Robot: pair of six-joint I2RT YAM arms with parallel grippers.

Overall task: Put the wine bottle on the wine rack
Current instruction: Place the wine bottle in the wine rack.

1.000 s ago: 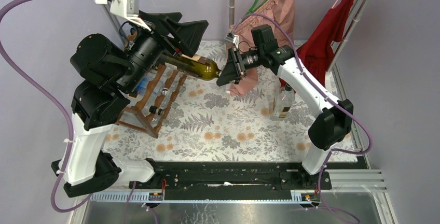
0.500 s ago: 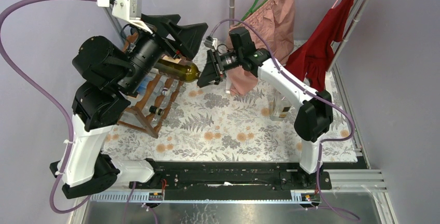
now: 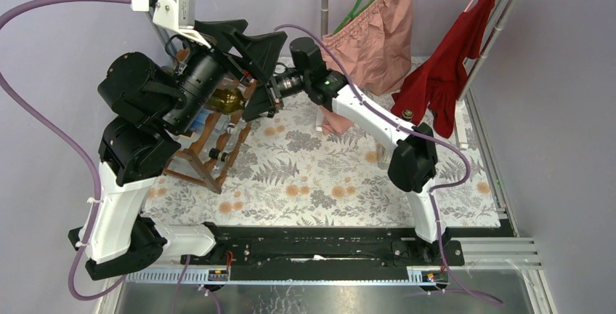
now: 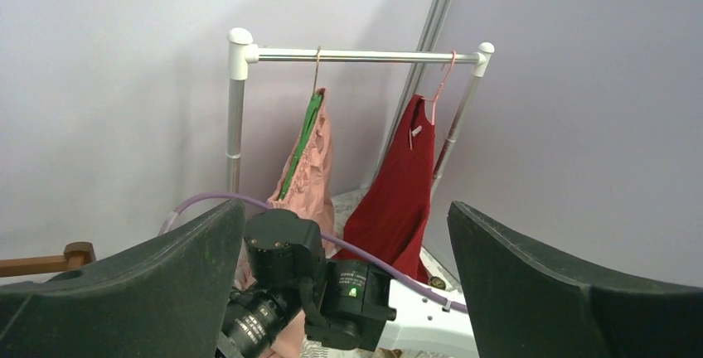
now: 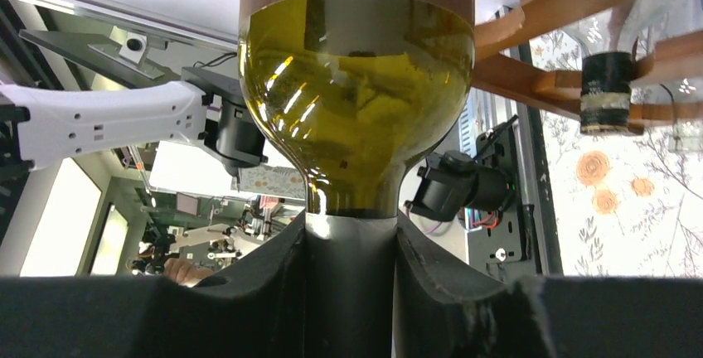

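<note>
At wine rack (image 5: 539, 6) rail | right gripper (image 5: 352, 238) clamps wine bottle (image 5: 356, 101) neck | left gripper (image 3: 249, 41) spread

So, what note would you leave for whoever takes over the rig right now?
Left end effector: open, empty, by the rack.
Right end effector: shut on the neck of the bottle.
The bottle lies level, its body in among the rack's rails; whether it is seated is hidden.
Done: the bottle is at the rack.
Left to do: seat it, release, back off.
</note>
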